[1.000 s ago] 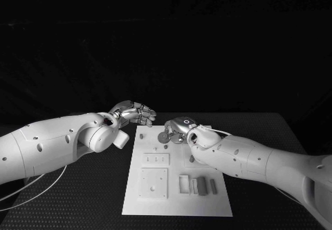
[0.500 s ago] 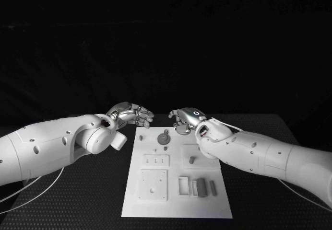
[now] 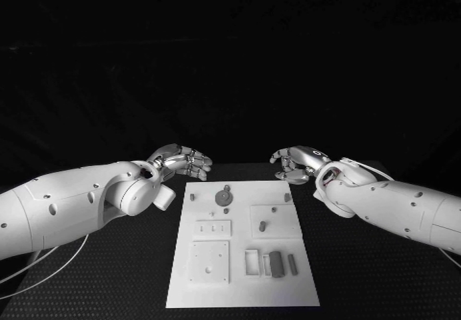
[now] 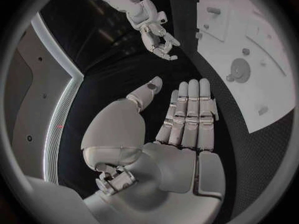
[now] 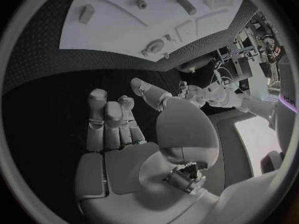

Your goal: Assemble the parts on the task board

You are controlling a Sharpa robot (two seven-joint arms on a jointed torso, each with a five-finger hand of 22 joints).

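Observation:
The white task board [image 3: 240, 287] lies in the middle of the black table. A round grey part [image 3: 224, 195] sits near its far edge, with small pegs [image 3: 273, 211] and grey blocks [image 3: 278, 260] further along the board. My left hand [image 3: 182, 161] hovers just off the board's far left corner, fingers slightly bent and close together, palm bare [image 4: 181, 129]. Past the far right corner hangs my right hand [image 3: 296, 164], its fingers loosely bent and holding nothing [image 5: 118, 129]. The board [image 4: 261, 79] and the round part [image 4: 239, 67] also appear in the left wrist view.
Flat white plates [image 3: 211, 257] and a small open frame [image 3: 254, 260] lie on the near half of the board. Black table surface [image 3: 106, 280] runs on both sides of the board. Both white forearms reach in low over the table.
My right hand has lifted off the round part and pulled back to the right, clear of the board. The round part stays on the board. My left hand has barely moved.

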